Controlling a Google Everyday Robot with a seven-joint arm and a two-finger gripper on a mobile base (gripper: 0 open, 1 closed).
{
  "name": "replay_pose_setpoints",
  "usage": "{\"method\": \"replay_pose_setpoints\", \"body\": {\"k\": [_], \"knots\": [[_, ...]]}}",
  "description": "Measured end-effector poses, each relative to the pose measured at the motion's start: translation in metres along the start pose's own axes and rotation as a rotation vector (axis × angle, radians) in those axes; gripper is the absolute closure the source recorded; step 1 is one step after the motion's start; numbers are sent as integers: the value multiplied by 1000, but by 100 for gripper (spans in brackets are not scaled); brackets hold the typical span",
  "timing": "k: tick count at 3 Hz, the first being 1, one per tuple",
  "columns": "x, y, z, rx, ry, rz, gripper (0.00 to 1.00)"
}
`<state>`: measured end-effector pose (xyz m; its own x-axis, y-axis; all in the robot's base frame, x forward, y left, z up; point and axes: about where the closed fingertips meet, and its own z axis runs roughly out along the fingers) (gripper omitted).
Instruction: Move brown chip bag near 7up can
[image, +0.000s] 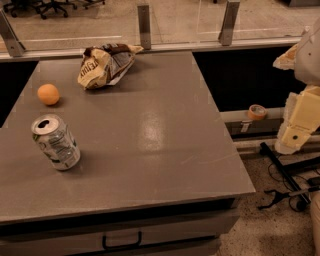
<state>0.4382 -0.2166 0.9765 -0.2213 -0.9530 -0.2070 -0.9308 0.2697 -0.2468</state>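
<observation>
One grey table (165, 150) holds brown chip bag (106, 65), 7up can (56, 142) — claw (296, 127) off-right, open.

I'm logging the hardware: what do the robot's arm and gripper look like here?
Only part shows, at the view's right edge, beyond the table. The arm is a pale, whitish rounded shell with a cream-tan patch. Below it, the gripper is blocky and cream-yellow, with flat faces and a small dark hole near its lower end. No cables or markings show on either.
</observation>
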Motion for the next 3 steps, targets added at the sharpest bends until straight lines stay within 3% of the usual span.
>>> {"method": "replay_pose_setpoints", "body": {"k": [1, 2, 3], "knots": [[0, 0, 0, 0, 0, 0, 0], [-14, -2, 2, -15, -52, -17, 0], [-46, -2, 14, -17, -174, -8, 0]]}}
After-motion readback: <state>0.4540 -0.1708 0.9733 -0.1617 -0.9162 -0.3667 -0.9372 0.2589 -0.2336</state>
